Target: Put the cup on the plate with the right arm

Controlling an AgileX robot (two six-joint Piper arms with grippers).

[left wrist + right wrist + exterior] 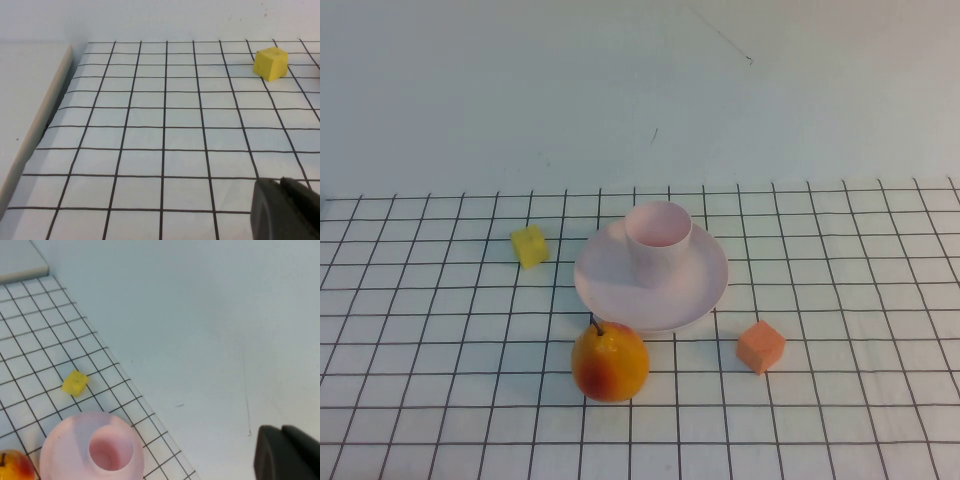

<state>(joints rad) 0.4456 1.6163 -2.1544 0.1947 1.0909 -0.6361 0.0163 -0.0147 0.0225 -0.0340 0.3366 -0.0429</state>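
White cloth ruled with a black grid covers the counter (pixel 440 400) we look down on, with a plain pale wall behind it. On this counter, near the middle, lies the plate (pixel 695 295), round, shallow and pale pink, the widest thing we see. The cup (pixel 658 240), a small pink tumbler without a handle, stands upright on the plate's far half, its mouth open upward. Just in front of the plate, touching or nearly touching its near rim, sits a yellow-red pear (pixel 610 362) with a short dark stem. An orange cube (pixel 761 346) rests near the plate's front right, apart from it. A yellow cube (pixel 530 245) rests to the plate's left, also apart. From the raised camera we see neither arm. The right tool (pixel 287 452) shows only as a black tip, raised above the plate and cup, closed and holding nothing. The left tool (pixel 285 210) is a black tip low over bare cloth, well apart from the yellow cube; it is closed and holds nothing.
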